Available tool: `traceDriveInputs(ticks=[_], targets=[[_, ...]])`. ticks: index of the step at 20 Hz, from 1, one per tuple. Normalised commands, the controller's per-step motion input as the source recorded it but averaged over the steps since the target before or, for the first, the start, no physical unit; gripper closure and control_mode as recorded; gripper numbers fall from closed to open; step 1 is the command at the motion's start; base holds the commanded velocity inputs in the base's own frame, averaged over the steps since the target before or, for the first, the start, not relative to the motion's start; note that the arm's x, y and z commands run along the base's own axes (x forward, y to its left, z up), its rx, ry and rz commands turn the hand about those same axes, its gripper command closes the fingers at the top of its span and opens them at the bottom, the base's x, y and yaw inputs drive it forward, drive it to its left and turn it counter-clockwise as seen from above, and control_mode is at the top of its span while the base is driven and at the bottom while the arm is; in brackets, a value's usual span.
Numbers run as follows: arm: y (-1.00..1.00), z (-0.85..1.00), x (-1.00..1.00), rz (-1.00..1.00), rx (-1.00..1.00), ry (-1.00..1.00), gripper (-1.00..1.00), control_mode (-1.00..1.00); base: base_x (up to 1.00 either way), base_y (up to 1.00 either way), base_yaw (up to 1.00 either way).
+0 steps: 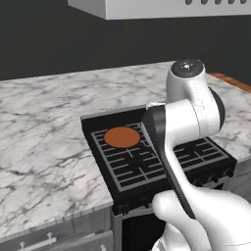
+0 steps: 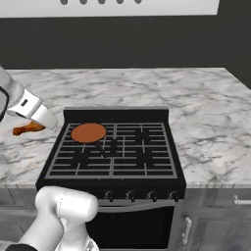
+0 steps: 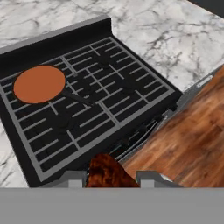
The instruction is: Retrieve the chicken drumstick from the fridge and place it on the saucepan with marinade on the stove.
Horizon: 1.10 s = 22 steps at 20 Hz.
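- The drumstick [image 3: 107, 173] is held between the two fingers of the hand [image 3: 109, 178], which is partly closed on it.
- In the right base view the drumstick [image 2: 28, 128] is seen over the marble surface [image 2: 206, 98], left of the stove [image 2: 115, 147].
- The saucepan [image 3: 39, 84] is set on the stove's rear left burner, well apart from the drumstick.

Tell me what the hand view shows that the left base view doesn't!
The hand view alone shows the brown wooden floor in front of the stove, and the chicken drumstick held between the two fingers of the tool.

The left base view alone shows the robot's big white arm leaning across the stove, a grey hood overhead, and the dark wall behind.

Both show the black stove with grey grates, the saucepan with marinade as a flat orange disc on a back burner, and the marble counter.
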Motion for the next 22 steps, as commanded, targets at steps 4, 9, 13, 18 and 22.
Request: traceDriveInputs(ticks=[4, 9, 13, 18, 22], targets=[[0.00, -0.18, 0.45, -0.04, 0.10, 0.11, 1.00, -1.00, 0.00, 0.00, 0.00], [0.00, -0.17, 0.43, -0.06, 0.02, 0.09, 1.00, -1.00, 0.00, 0.00, 0.00], [0.04, -0.19, 0.43, -0.04, 0.00, 0.07, 1.00, -1.00, 0.00, 0.00, 0.00], [0.02, -0.18, 0.45, -0.04, 0.00, 0.06, 1.00, -1.00, 0.00, 0.00, 0.00], [0.01, -0.18, 0.43, -0.03, 0.04, 0.02, 1.00, -1.00, 0.00, 0.00, 0.00]])
